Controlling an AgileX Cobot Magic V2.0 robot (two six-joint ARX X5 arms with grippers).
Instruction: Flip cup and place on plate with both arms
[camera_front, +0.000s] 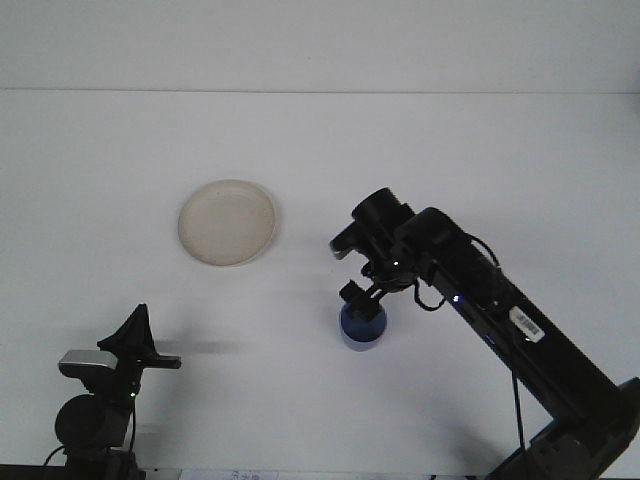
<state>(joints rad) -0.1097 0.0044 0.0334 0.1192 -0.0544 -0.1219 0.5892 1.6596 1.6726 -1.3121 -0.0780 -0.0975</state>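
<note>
I see my right gripper (364, 304) open at the blue cup's (361, 329) rim, upright; plate (228, 222) at ten o'clock.

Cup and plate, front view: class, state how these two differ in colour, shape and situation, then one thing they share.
Colour: the cup is blue, the plate cream. Shape: the cup is a small, deep vessel, the plate wide and shallow. Situation: the right pincer is at the cup's rim, while the plate lies alone with nothing on it, well away from both arms. Shared: both look round from above and are over the same white table.
</note>
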